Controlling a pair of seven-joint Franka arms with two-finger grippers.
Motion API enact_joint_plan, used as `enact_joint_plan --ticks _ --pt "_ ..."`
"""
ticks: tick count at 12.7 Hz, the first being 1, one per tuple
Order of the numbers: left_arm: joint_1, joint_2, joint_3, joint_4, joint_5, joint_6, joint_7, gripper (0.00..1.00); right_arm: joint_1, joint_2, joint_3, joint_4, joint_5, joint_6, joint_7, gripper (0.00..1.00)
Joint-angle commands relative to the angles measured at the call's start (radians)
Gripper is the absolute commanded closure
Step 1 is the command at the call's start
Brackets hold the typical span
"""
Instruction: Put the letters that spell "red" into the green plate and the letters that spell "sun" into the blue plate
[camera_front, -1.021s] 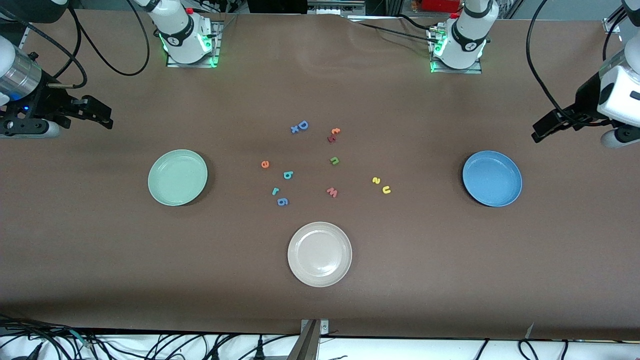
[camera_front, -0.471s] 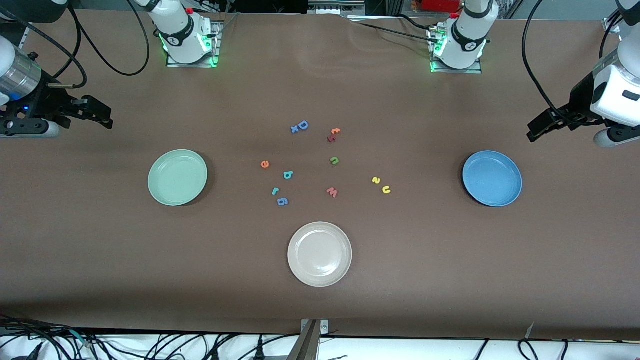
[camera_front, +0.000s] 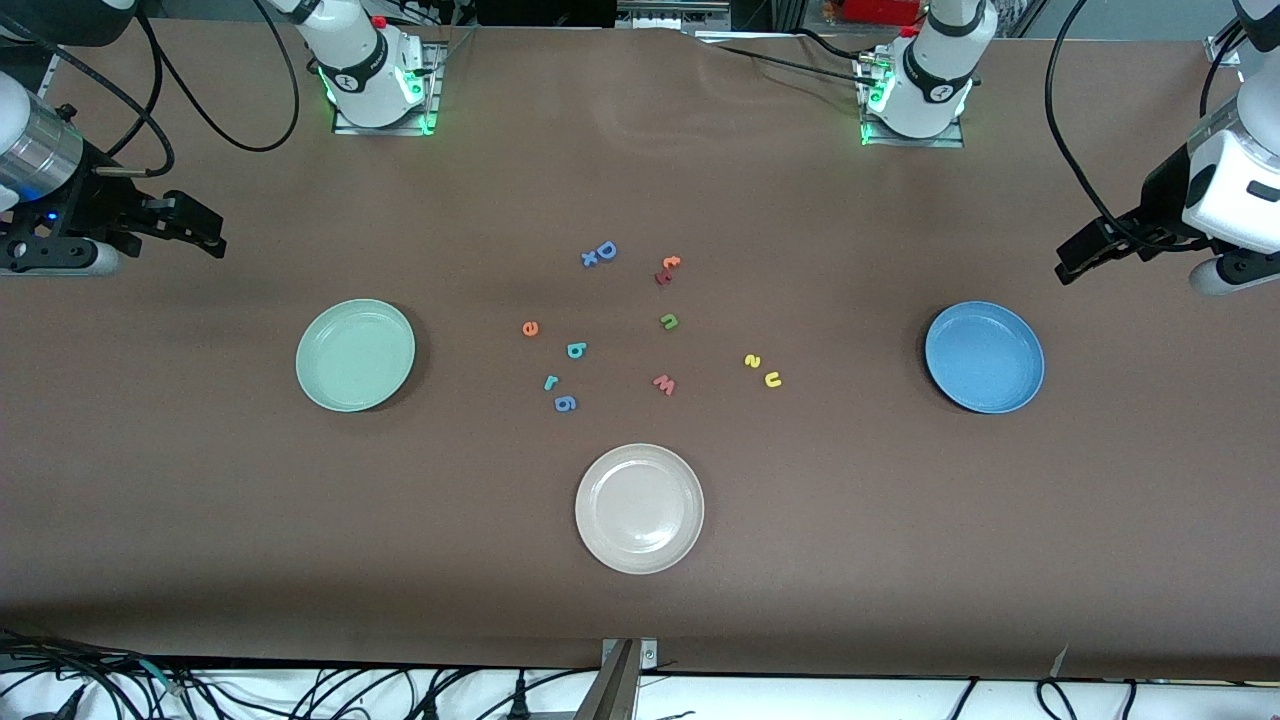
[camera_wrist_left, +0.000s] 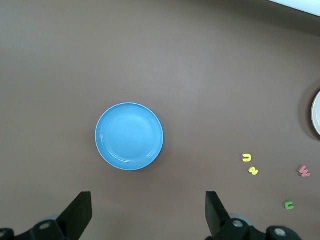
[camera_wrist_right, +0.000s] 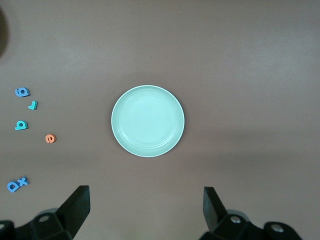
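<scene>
Brown counter (camera_front: 200, 520): we list green plate (camera_front: 355, 355) toward the right arm's end, blue plate (camera_front: 984, 357) toward the left arm's, both empty; letters r (camera_front: 550, 382), e (camera_front: 530, 328), d (camera_front: 575, 350), s (camera_front: 752, 361), u (camera_front: 772, 379), n (camera_front: 669, 321) scattered between; left gripper (camera_front: 1075, 262) and right gripper (camera_front: 205, 235) hover at the counter's ends, jaws open, holding nothing.

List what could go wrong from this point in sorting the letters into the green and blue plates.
1. Lookalikes: the teal d and teal r lie close to a darker blue 6-shaped letter; the wrong one may get picked.
2. The yellow s and yellow u sit nearly touching, so grasping one could knock the other.
3. Both the left tool and right tool are open over the table's ends, and the beige plate is nearest the letters, inviting a wrong drop.
</scene>
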Motion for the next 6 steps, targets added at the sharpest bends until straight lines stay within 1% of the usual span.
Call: enact_joint_plan --ticks 1,6 --pt "0.011 0.007 -0.013 0.024 -0.015 -0.018 -0.003 0.0 -0.01 0.009 0.006 0.024 -0.011 -0.009 -0.021 0.0" --pt "0.01 0.004 -0.017 0.025 -0.016 -0.019 -0.004 0.0 -0.008 0.009 0.006 0.024 -0.011 -0.009 -0.023 0.0"
